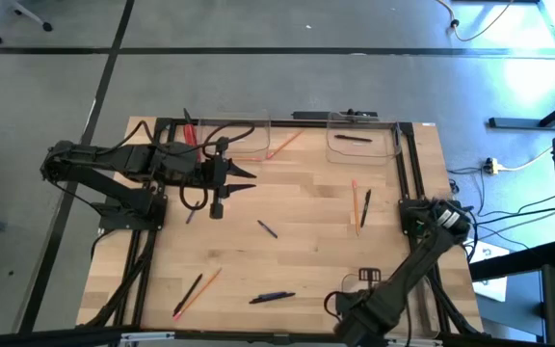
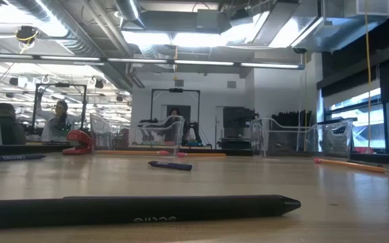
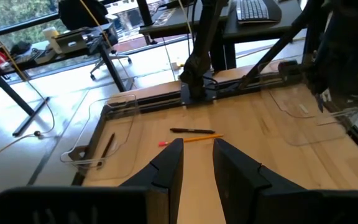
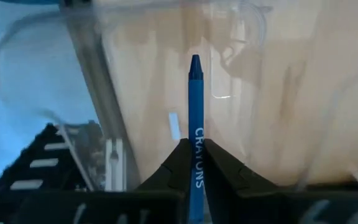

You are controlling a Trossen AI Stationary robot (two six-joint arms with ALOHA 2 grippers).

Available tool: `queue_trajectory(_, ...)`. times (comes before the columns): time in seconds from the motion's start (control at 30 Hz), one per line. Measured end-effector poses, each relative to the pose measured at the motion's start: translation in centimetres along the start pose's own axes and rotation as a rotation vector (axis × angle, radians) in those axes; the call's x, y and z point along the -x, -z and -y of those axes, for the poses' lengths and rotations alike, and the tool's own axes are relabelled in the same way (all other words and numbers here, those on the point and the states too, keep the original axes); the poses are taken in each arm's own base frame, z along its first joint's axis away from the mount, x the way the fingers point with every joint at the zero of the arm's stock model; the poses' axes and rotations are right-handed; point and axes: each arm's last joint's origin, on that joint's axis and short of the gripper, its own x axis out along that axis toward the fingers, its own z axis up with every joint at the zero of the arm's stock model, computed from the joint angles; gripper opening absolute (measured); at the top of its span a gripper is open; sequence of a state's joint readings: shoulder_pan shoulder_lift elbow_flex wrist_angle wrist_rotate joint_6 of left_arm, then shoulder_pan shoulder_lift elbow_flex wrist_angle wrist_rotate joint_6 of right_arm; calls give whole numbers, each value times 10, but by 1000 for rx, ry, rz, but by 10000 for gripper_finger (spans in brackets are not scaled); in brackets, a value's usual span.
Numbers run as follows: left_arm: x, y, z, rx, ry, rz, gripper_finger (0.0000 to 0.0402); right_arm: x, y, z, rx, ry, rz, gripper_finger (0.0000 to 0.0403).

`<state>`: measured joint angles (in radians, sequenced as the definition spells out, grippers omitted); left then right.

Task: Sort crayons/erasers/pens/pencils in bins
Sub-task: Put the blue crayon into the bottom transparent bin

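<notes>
The right gripper pinches a blue crayon whose long axis runs straight out past its fingertips toward twelve o'clock, over a clear bin at the table's near-right corner. The left gripper, fingers narrowly parted and empty, waits near the far-left bin.

A black pen lies nearest on the table, clear bins far behind.

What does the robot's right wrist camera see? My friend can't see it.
The right gripper pinches a blue crayon that points straight ahead, over a clear plastic bin on the wooden table.
</notes>
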<state>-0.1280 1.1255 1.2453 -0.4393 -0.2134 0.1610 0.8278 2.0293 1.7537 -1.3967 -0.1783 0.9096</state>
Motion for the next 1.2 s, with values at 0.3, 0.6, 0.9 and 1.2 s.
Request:
queue_trajectory(0.3, 0, 0, 0, 0, 0, 0, 80, -35, -11, 8, 33, -12, -13, 31)
queue_trajectory(0.6, 0, 0, 0, -1, 0, 0, 80, -56, -9, 18, 40, 14, -77, 31)
queue_trajectory(0.9, 0, 0, 0, -1, 0, 0, 80, -60, -12, 25, 18, 29, -87, 44)
queue_trajectory(1.2, 0, 0, 0, -1, 0, -1, 80, -60, -13, 27, -11, 39, -89, 93)
